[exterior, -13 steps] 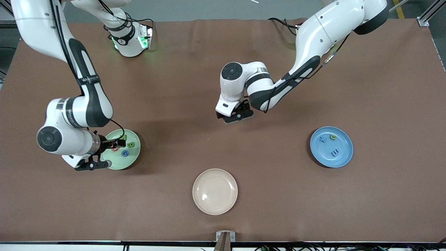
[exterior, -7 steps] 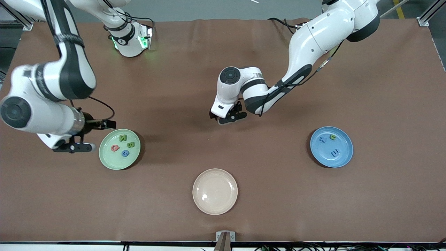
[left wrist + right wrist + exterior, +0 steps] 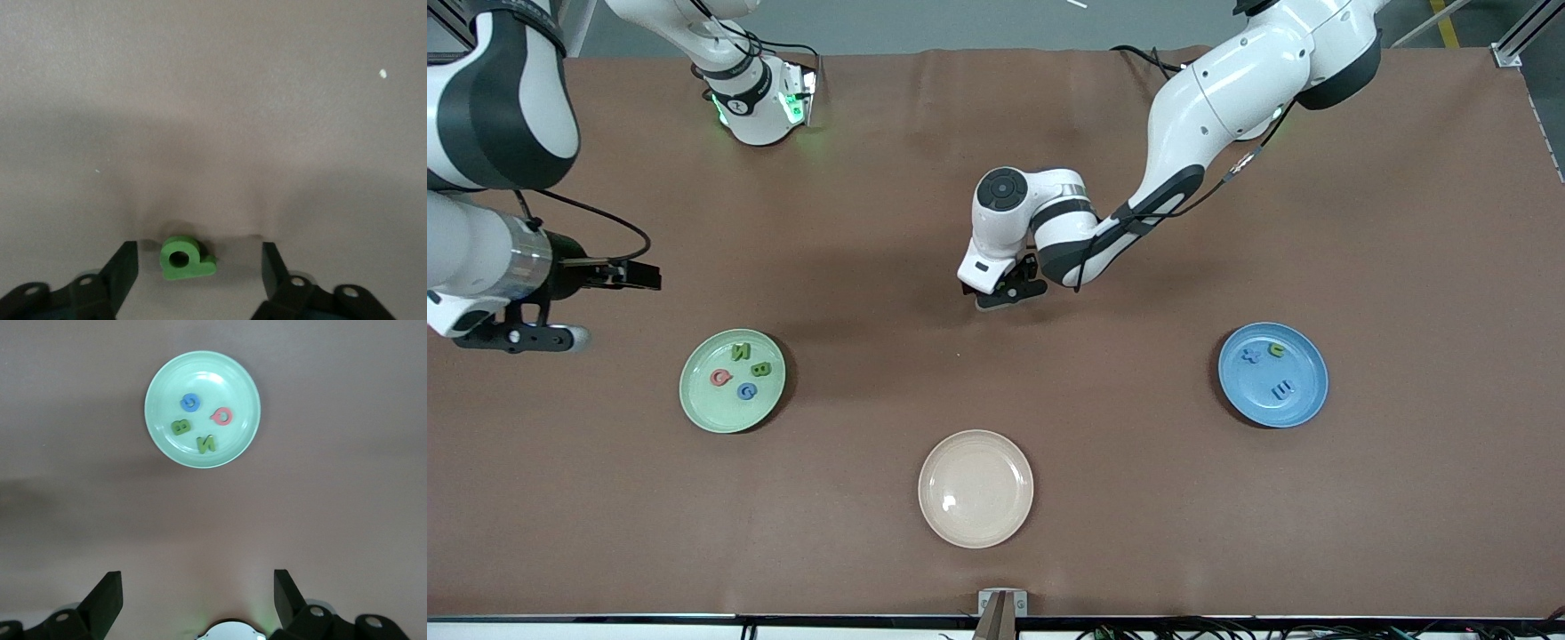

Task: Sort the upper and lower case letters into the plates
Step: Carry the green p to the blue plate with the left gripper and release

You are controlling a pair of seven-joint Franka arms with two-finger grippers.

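R hand [image 3: 560, 307] lifted off mint plate [image 3: 732, 380], fingers apart; L hand [image 3: 1003, 293] straddles green letter [image 3: 185, 259], ungripped.

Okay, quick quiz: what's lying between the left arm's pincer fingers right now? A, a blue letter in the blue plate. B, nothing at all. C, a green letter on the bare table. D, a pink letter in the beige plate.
C: the left wrist view shows a small green letter lying on the brown table between the two fingers of the left pincer, which do not yet touch it.
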